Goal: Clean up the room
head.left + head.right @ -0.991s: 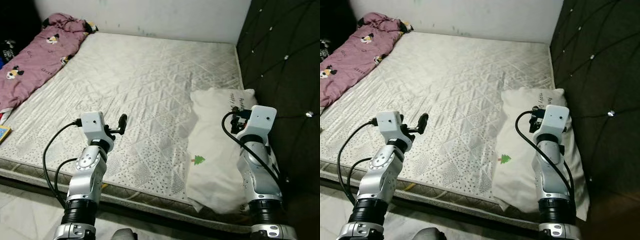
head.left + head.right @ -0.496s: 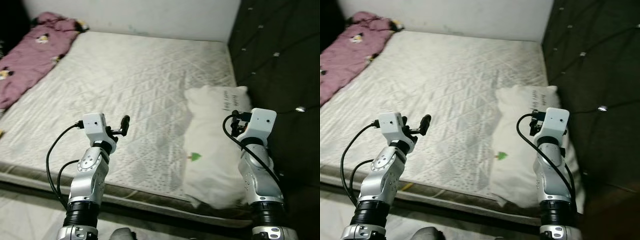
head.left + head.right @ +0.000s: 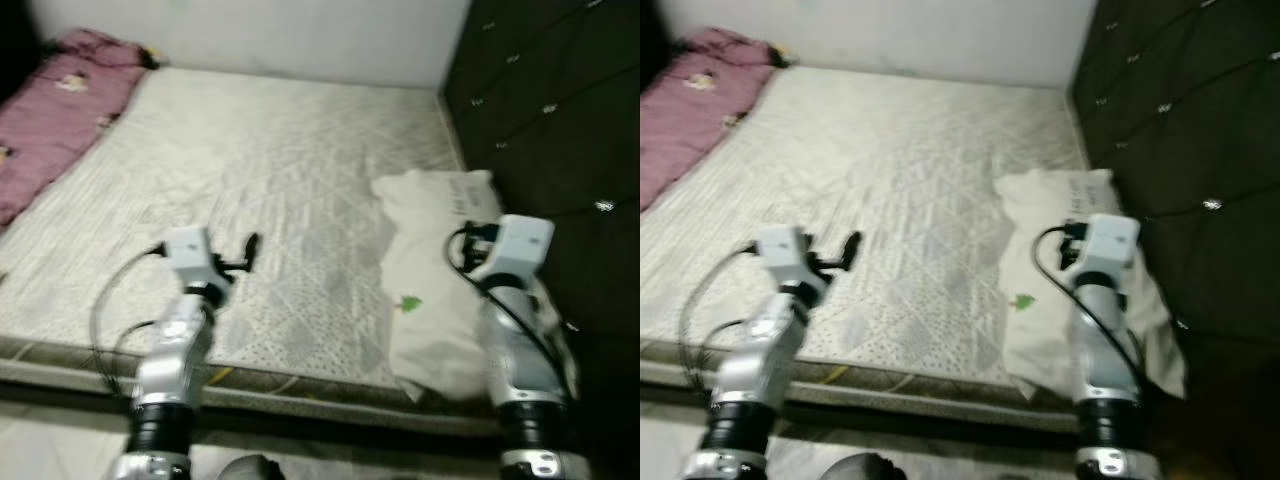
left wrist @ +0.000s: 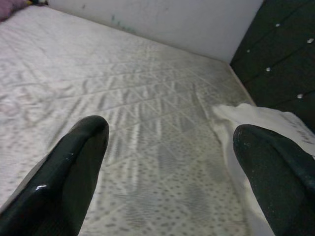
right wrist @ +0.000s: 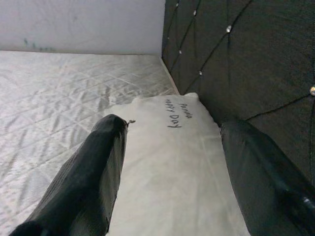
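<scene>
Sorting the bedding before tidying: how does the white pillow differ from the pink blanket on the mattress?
The white pillow lies flat by the dark tufted headboard, on the robot's right; the pink blanket is bunched along the far left edge. The pillow is plain white with a small green tree and some lettering; the blanket is pink with cartoon prints. The pillow's near end overhangs the mattress. Both rest on the mattress, ungrasped.

Dim, flat indoor light; motion-blurred head views, sharper wrist views, soft shadows.
</scene>
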You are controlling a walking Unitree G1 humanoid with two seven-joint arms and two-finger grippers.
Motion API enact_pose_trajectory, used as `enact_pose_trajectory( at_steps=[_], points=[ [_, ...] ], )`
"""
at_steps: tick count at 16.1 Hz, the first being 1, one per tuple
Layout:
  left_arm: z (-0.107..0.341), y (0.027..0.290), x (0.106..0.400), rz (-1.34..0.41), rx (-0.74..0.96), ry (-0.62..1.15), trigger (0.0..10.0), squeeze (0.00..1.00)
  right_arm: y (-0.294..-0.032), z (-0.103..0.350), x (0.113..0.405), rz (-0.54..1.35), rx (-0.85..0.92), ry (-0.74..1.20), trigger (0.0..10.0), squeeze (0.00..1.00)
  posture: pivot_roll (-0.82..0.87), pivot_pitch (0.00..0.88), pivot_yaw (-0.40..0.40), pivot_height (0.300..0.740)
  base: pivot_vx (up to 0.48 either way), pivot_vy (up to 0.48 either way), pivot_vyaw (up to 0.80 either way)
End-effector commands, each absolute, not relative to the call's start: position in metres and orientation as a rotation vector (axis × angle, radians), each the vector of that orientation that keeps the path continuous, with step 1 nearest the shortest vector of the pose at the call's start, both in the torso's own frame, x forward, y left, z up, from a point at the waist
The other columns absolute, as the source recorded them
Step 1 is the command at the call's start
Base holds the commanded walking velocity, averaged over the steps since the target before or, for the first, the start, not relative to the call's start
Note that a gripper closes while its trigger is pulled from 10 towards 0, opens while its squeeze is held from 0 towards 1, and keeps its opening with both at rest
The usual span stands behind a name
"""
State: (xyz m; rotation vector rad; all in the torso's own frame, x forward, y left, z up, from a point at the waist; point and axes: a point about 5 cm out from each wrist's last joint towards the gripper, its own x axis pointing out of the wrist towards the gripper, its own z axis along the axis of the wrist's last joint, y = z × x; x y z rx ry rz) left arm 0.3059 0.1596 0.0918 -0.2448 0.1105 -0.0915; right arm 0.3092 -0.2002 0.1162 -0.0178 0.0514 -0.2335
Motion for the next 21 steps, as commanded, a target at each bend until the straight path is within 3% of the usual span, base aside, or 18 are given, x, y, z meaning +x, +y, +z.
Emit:
enact_pose_trajectory(
  at_steps=[1, 15, 21],
  points=[
    [0.095, 0.157, 0.307, -0.100, -0.244, 0.106, 10.0, 0.00, -0.204, 0.117, 0.309, -0.245, -0.021, 0.054, 10.0, 0.00, -0.04, 0.000, 0.009, 0.740, 0.000, 0.480, 0.00],
    [0.095, 0.157, 0.307, -0.100, -0.244, 0.106, 10.0, 0.00, -0.204, 0.117, 0.309, -0.245, -0.021, 0.054, 10.0, 0.00, -0.04, 0.000, 0.009, 0.740, 0.000, 0.480, 0.00],
    [0.095, 0.157, 0.304, -0.096, -0.249, 0.094, 10.0, 0.00, -0.201, 0.103, 0.308, -0.185, -0.024, 0.114, 10.0, 0.00, -0.04, 0.000, 0.007, 0.740, 0.000, 0.000, 0.00]
  ],
)
